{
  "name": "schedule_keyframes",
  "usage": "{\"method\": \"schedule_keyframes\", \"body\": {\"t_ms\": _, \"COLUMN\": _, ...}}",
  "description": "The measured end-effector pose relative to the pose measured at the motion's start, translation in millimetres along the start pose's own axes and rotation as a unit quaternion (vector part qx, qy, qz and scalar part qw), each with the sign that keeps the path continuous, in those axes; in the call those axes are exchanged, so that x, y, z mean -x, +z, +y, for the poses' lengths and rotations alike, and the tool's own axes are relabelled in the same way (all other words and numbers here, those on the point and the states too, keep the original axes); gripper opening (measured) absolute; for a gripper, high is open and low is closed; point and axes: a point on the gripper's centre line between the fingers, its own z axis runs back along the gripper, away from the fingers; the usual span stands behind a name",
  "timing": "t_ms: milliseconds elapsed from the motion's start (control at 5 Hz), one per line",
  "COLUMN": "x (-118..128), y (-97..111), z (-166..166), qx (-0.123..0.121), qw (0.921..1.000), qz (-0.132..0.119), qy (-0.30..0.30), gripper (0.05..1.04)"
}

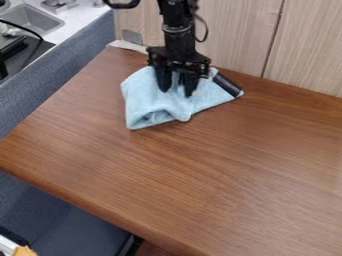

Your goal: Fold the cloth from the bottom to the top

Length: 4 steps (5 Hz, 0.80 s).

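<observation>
The gripper (177, 91) hangs down over the upper middle part of the light blue cloth (143, 102), its two fingers spread apart with blue fabric showing between them. Whether the fingertips touch the cloth, I cannot tell. The cloth lies bunched and partly folded near the back edge of the table, with a crumpled fold at its lower left corner and a small bump along its lower edge. A black strip crosses its right corner. Part of the cloth's back is hidden behind the gripper.
The brown wooden table (220, 170) spreads forward and right of the cloth. A light wood-panelled wall (234, 40) rises directly behind it. At the upper left are a grey sink (30, 21) and a black stove-like surface (27, 56), beyond a blue-grey divider.
</observation>
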Motion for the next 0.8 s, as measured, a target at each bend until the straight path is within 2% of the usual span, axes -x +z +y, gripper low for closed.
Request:
{"method": "schedule_keyframes", "body": {"t_ms": 200, "x": -17, "y": 20, "z": -4, "qx": -0.001, "qw": 0.9998, "qz": -0.019, "qy": 0.002, "gripper": 1.011}}
{"method": "schedule_keyframes", "body": {"t_ms": 400, "x": -28, "y": 37, "z": -8, "qx": -0.008, "qw": 0.9996, "qz": -0.027, "qy": 0.000, "gripper": 1.008}}
{"method": "schedule_keyframes", "body": {"t_ms": 600, "x": -25, "y": 41, "z": -17, "qx": -0.014, "qw": 0.9996, "qz": -0.019, "qy": -0.014, "gripper": 1.002}}
{"method": "schedule_keyframes", "body": {"t_ms": 800, "x": -13, "y": 66, "z": -15, "qx": -0.030, "qw": 0.9989, "qz": -0.031, "qy": -0.020, "gripper": 1.001}}
